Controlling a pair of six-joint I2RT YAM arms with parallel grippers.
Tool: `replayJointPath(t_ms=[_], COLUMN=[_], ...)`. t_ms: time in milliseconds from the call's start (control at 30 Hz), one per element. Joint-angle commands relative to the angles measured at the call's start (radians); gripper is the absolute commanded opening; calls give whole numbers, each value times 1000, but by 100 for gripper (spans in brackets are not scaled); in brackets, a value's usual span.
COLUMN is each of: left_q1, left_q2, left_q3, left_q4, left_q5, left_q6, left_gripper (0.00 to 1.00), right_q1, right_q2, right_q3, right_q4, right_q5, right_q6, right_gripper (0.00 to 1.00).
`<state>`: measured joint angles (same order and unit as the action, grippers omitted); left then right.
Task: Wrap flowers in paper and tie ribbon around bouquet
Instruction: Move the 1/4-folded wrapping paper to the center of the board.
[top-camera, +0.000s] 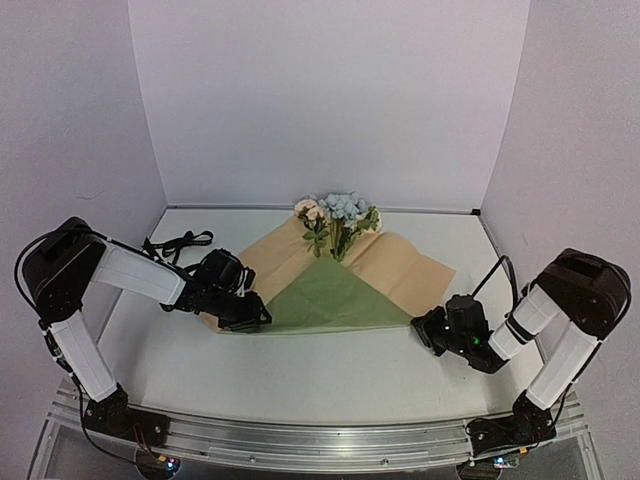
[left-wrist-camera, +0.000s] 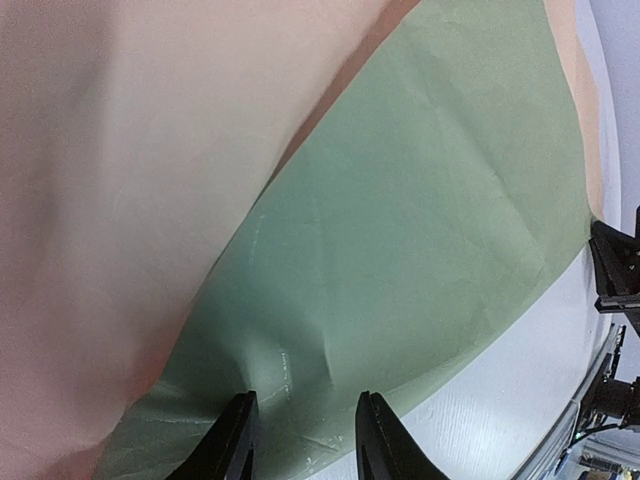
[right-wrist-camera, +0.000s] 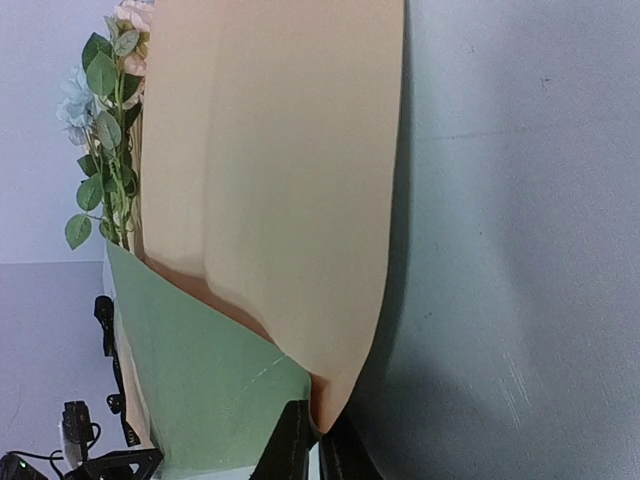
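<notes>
Top external view: the paper (top-camera: 400, 262) lies spread on the table (top-camera: 300, 375), tan side up. A green flap is folded across its near half. The flowers (top-camera: 338, 212) sit at its far corner, heads poking past the edge. The ribbon (top-camera: 180, 243) lies off to the far left, clear of the sheet.

The right gripper (right-wrist-camera: 318, 425) is at the paper's right-hand corner; the right wrist view shows its fingers narrow, the tan tip nipped between them.

The left gripper (left-wrist-camera: 305, 400) is at the near left edge, fingers partway apart. Its tips are down on the green flap, with a small pucker between them.
</notes>
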<state>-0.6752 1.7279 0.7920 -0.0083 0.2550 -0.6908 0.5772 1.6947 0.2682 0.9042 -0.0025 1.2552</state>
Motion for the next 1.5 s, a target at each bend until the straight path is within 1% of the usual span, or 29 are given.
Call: replayJointPath(t_ms=[0,133,367,433,533,667,833,1100,1300,1467], left_q1=[-23,-68,-123,-125,-128,-148,-206,-298,-342,-355], left_q2=[5,-24,-106,-128,-150,-157,-81,158,294,349], left_q3=[-84,-107,-122,-94,-6,108,261,489,577,629], left_q4=[-191,-196,-232,-260,-318,-338,-292,-162,-130,-94], left_q5=[-66,-85,-117,-130,-151,-152,-89,90,185,222], left_q6=[-48,-97,-150,-141,-100,-36,52,138,162,178], left_gripper=[35,35,35,36,37,39,38,31,27,26], right_q1=[28,55,147,168,190,207,208,220,226,234], right_q2=[12,-23,-111,-117,-119,-135,-156,-199,-263,-319], right_q3=[-61,-112,-187,-190,-186,-186,-179,-165,-138,-122], right_q4=[-154,-141,-148,-154,-154,-155,-174,-224,-318,-387], right_q5=[45,71,139,156,176,208,225,253,263,278], right_q6=[-15,-3,7,7,14,27,31,32,14,-3], right_gripper=[1,0,0,0,0,0,0,0,0,0])
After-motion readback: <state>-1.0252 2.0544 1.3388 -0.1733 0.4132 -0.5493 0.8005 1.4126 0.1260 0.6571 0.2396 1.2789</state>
